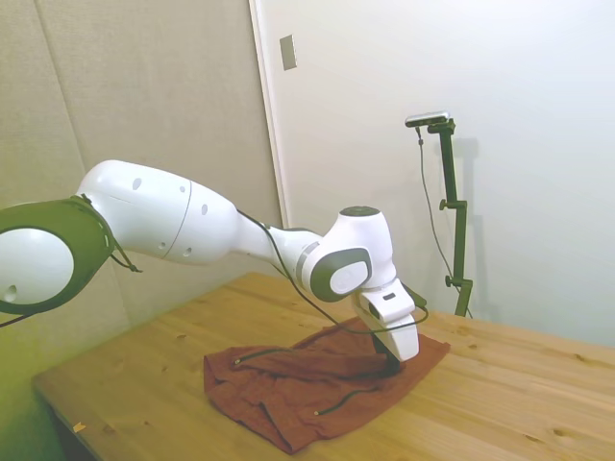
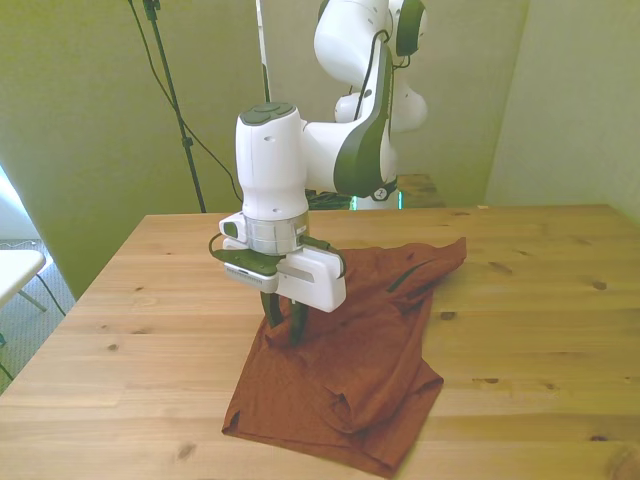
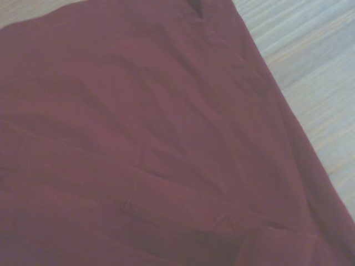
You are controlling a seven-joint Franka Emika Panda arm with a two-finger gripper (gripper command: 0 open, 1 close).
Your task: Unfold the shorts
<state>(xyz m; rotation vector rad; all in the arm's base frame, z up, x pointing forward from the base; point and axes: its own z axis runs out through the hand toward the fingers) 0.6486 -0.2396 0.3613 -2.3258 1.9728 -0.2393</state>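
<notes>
The rust-brown shorts (image 2: 355, 345) lie folded and rumpled on the wooden table (image 2: 140, 300), running from the near edge toward the far right. In the side view the shorts (image 1: 288, 394) show thin dark zipper lines. My gripper (image 2: 284, 320) points straight down at the edge of the shorts on the front view's left. Its fingers are drawn close together and pinch the fabric there. In the side view the gripper (image 1: 392, 362) is pressed low into the cloth, its fingertips mostly hidden. The wrist view is filled with the shorts (image 3: 138, 138).
Bare wood of the table (image 1: 509, 403) lies on all sides of the garment. A strip of table (image 3: 316, 72) shows beside the hem in the wrist view. A wall and a door stand behind the table.
</notes>
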